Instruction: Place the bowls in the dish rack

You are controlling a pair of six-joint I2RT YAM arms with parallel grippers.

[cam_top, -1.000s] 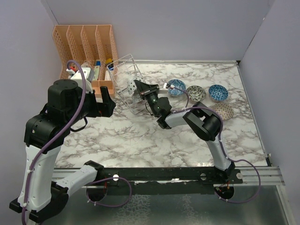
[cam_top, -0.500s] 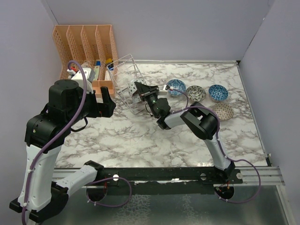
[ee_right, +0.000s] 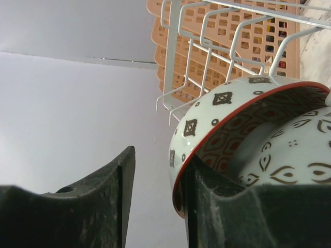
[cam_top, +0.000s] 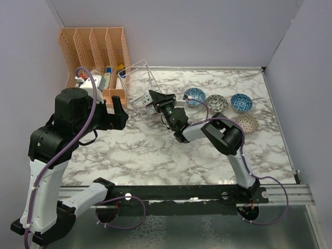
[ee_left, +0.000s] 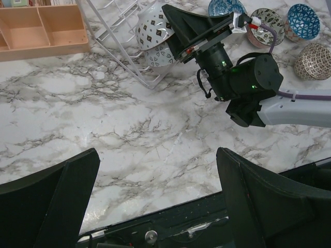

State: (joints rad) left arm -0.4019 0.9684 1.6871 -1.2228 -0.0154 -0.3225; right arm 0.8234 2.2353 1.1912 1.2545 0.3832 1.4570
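Observation:
The wire dish rack (cam_top: 136, 83) lies tilted at the back left; it also shows in the left wrist view (ee_left: 116, 36) and the right wrist view (ee_right: 207, 46). A white bowl with a red rim (ee_right: 227, 103) leans in it over a second white bowl (ee_left: 161, 55). My right gripper (cam_top: 154, 99) is at the rack's mouth, open. One finger (ee_right: 217, 206) is inside the white bowl's rim and the other finger (ee_right: 98, 196) stands clear of it. Several bowls sit on the table: blue (cam_top: 195, 96), grey (cam_top: 217, 102), blue (cam_top: 241, 102) and lattice (cam_top: 246, 123). My left gripper (ee_left: 155, 160) is open, empty and high.
An orange slotted organizer (cam_top: 96, 46) stands left of the rack against the back wall, with a low orange tray (ee_left: 39, 26) beside it. Grey walls close in the left, back and right sides. The right arm (ee_left: 269, 98) stretches across the middle of the marble table (cam_top: 155, 150).
My right gripper has sunk a little and opened, letting go of the white red-rimmed bowl. The left arm has not moved.

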